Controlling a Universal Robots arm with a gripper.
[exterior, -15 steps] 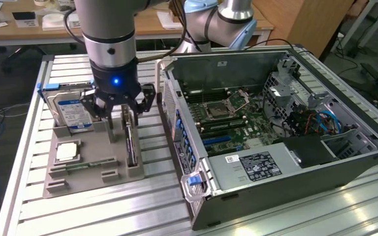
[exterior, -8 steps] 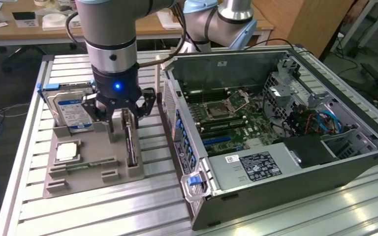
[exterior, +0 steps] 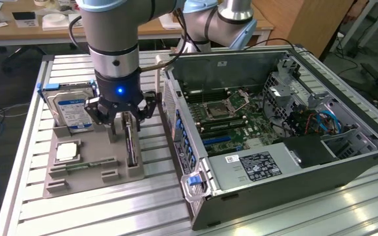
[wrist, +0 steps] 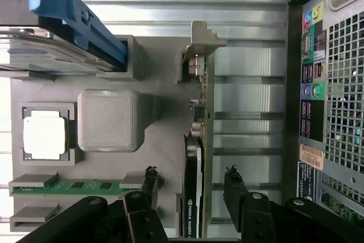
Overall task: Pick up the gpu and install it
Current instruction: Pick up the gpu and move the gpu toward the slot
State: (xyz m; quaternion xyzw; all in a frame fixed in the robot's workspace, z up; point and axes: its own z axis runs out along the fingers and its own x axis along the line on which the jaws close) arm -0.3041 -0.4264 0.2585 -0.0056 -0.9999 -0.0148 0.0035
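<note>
**One gpu on edge in its fixture, gripper spread astride it**

One gpu (exterior: 131, 142) (wrist: 197, 189) was found standing on its long edge in a slot of the grey fixture (exterior: 90, 179) (wrist: 165, 140). In the exterior view it lies at about nine o'clock from the open computer case (exterior: 346, 169).

Condition of the card: thin and flat. The wrist view looks down on its upper edge, showing a narrow green circuit board with a black cooler block against one face. The cooler's edge carries a small logo and white lettering. A silver metal bracket (wrist: 199, 38) closes the far end and is seated in a notched grey post of the fixture.

Gripper (exterior: 126, 120) (wrist: 191, 176): released, jaws wide. One black fingertip (wrist: 149, 177) stands on each side of the card, with a visible gap on both sides. Nothing is grasped.

Other items on the fixture, exterior view, taken from the gpu:
- Hard drive (exterior: 71, 105) with blue-white label, ten o'clock.
- Processor (exterior: 66, 151), nine o'clock.
- Memory stick (exterior: 84, 164), eight o'clock.

The case lies on its side with the motherboard (exterior: 225, 115) exposed
</note>
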